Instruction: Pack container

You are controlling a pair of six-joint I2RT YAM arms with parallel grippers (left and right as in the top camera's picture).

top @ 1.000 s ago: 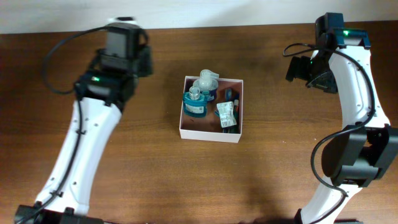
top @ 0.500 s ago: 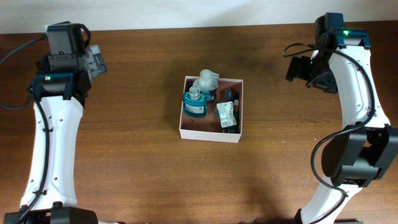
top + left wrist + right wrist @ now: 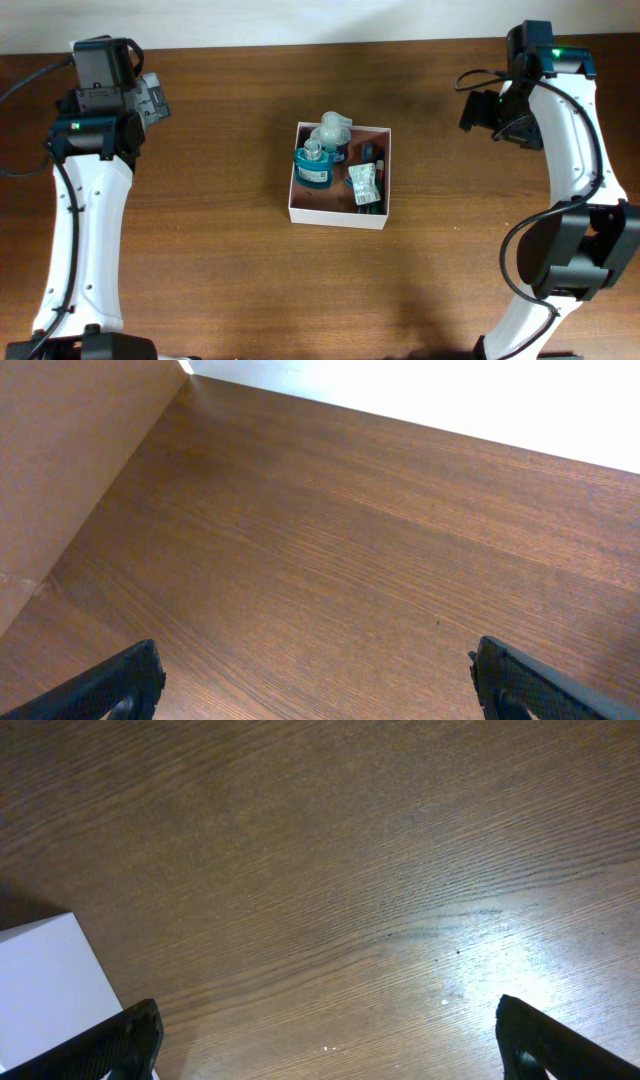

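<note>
I see container (image 3: 335, 220) mid-table (image 3: 200, 260), teal bottle (image 3: 314, 168) inside. Left gripper (image 3: 318, 682) near far-left corner, jaws spread; right gripper (image 3: 328, 1040) near far-right corner, jaws spread.

Container (image 3: 318, 204): square, shallow, open-top box, thin white walls, pinkish-brown inside. Sits flat on table (image 3: 220, 290) near centre, slightly skewed. Far part and right side filled; near-left floor bare.
</note>
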